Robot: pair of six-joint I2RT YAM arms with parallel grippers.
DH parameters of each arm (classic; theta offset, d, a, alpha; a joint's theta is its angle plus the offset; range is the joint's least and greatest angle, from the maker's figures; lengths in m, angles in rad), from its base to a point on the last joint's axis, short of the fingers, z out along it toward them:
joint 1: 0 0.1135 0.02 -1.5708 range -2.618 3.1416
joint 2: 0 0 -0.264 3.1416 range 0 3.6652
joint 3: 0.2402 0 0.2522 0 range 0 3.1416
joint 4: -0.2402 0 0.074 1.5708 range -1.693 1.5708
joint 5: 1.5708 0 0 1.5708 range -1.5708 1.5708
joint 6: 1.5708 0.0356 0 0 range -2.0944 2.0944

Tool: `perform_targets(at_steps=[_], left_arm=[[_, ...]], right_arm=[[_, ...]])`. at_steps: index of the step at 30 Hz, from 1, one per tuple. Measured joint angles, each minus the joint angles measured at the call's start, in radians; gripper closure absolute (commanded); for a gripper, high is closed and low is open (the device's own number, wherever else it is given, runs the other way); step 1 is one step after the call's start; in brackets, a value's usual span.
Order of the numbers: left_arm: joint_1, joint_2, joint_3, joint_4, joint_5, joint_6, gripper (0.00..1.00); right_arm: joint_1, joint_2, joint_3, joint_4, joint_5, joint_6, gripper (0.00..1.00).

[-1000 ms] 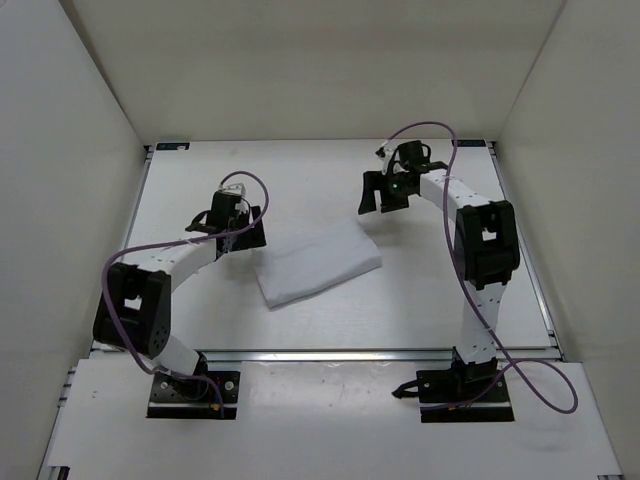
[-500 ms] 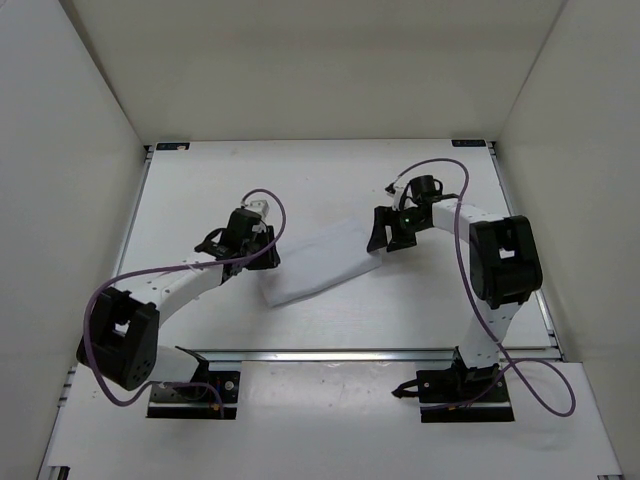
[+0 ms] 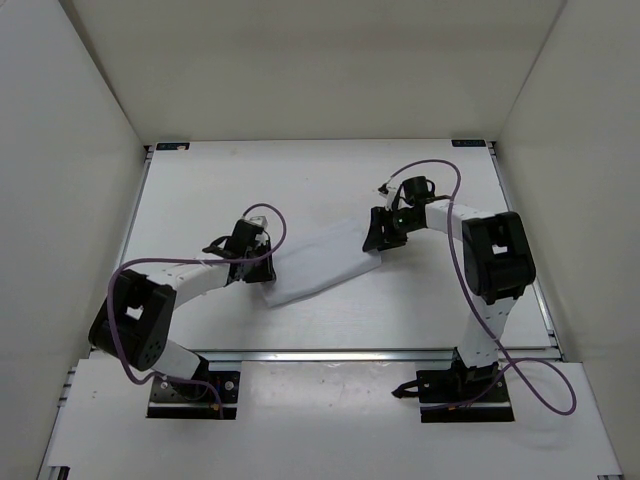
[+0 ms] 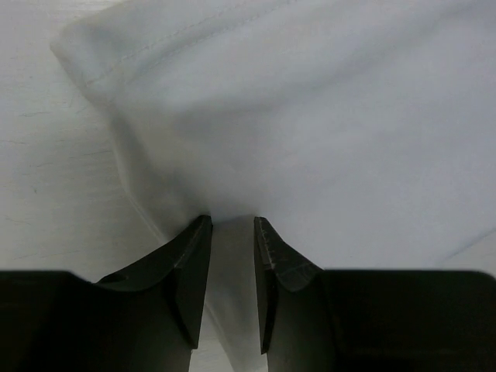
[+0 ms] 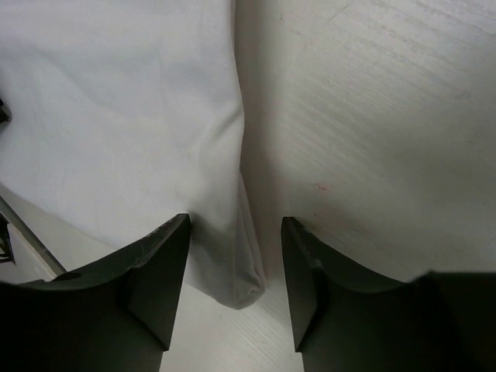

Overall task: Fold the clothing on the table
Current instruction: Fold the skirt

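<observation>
The clothing (image 3: pixel 320 262) is a plain white folded piece lying aslant on the table (image 3: pixel 300 180), between my two arms. My left gripper (image 3: pixel 262 264) is at its left edge. In the left wrist view the narrow jaws of the left gripper (image 4: pixel 232 222) are still apart over the edge of the clothing (image 4: pixel 310 116). My right gripper (image 3: pixel 373 240) is down at the right corner. In the right wrist view the right gripper (image 5: pixel 235 225) stands open. The corner of the clothing (image 5: pixel 116 116) lies loose between its fingers, nearer the left one.
White walls enclose the table on three sides. A metal rail (image 3: pixel 350 354) runs along the near edge, with both arm bases behind it. Purple cables (image 3: pixel 430 170) loop over the arms. Bare tabletop (image 5: pixel 387 116) lies right of the cloth.
Both grippers came down onto the cloth's ends. The left jaws closed in on the left edge. The right jaws narrowed around the right corner. The cloth's left end has bunched slightly.
</observation>
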Motion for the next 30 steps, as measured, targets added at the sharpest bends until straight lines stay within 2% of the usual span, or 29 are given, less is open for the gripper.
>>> perform_targets(at_steps=[4,7,9,11,18,22,30], left_arm=[[0.002,0.025,0.016,-0.009,-0.012,0.001,0.64],[0.002,0.045,0.034,-0.012,-0.024,0.003,0.73],[0.002,0.061,0.047,-0.014,-0.03,0.008,0.79],[0.0,0.08,0.064,-0.018,-0.033,0.011,0.81],[-0.002,0.171,0.172,-0.068,-0.031,0.027,1.0],[-0.016,0.207,0.214,-0.081,-0.029,0.031,1.0],[-0.068,0.347,0.379,-0.082,0.012,0.037,1.0]], right_arm=[[0.0,0.017,0.008,0.009,-0.004,0.015,0.6],[0.002,0.043,0.032,0.007,-0.005,0.023,0.74],[0.005,0.064,0.052,0.004,-0.006,0.024,0.93],[0.01,0.089,0.073,-0.003,-0.007,0.026,1.0],[0.023,0.123,0.153,-0.059,0.039,0.02,1.0],[0.013,0.141,0.231,-0.131,0.103,-0.009,1.0],[-0.014,0.17,0.594,-0.301,0.188,-0.09,1.0]])
